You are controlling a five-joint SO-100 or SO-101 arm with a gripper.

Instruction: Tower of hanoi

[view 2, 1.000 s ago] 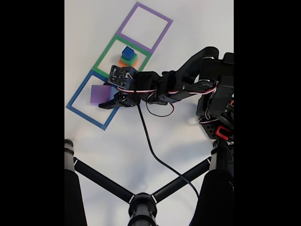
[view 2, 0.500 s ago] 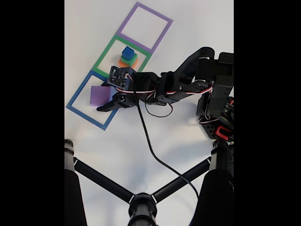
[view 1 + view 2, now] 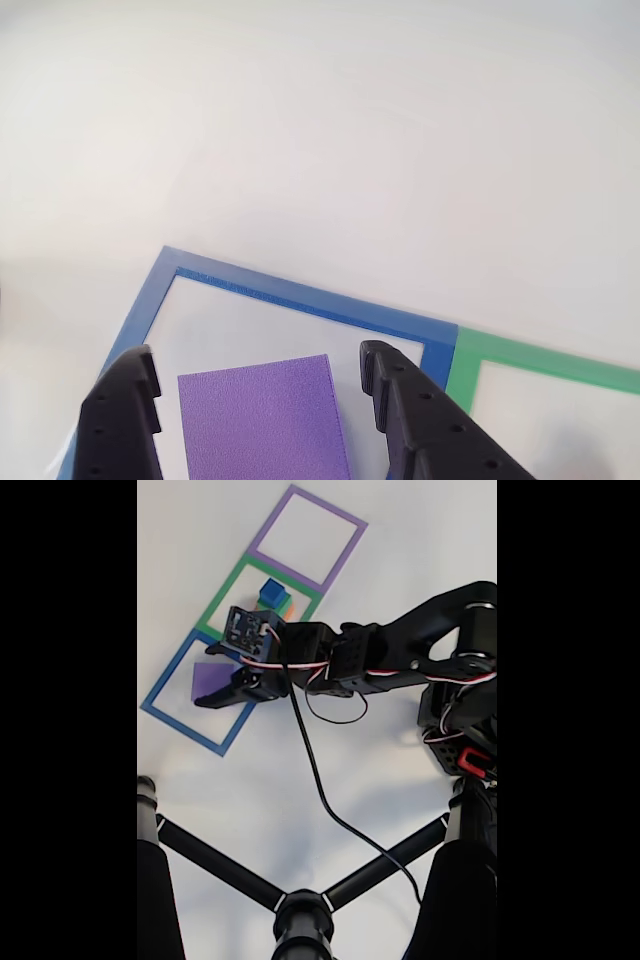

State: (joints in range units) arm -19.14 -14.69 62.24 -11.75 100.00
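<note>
While the arm stretches in from the right side of the fixed view, the gripper (image 3: pixel 215 693) hangs over the blue frame (image 3: pixel 165 713) at the lower left of the three-frame row. Its jaws are spread apart, and the other view makes that pretty clear: the gripper (image 3: pixel 255 400) has one black finger (image 3: pixel 125 415) at the bottom left and the other at the bottom centre-right, with the purple block (image 3: pixel 262 420) lying flat between them. There's a visible sliver of white on each side of the block, so the fingers look like they're straddling it rather than squeezing it, though I can't tell for sure whether they touch lower down past the frame edge.

In the fixed view the purple block (image 3: pixel 208 678) sits inside the blue frame, partly covered by the gripper. The rest of the stack is in the green frame (image 3: pixel 222 602) just up and to the right: blue cube (image 3: pixel 270 589) on top, green block (image 3: pixel 272 604) under it, a bit of orange block (image 3: pixel 288 608) poking out. The purple frame (image 3: pixel 344 552) is at the top. A black cable (image 3: pixel 318 780) trails down from the arm across the white table (image 3: pixel 230 800).
</note>
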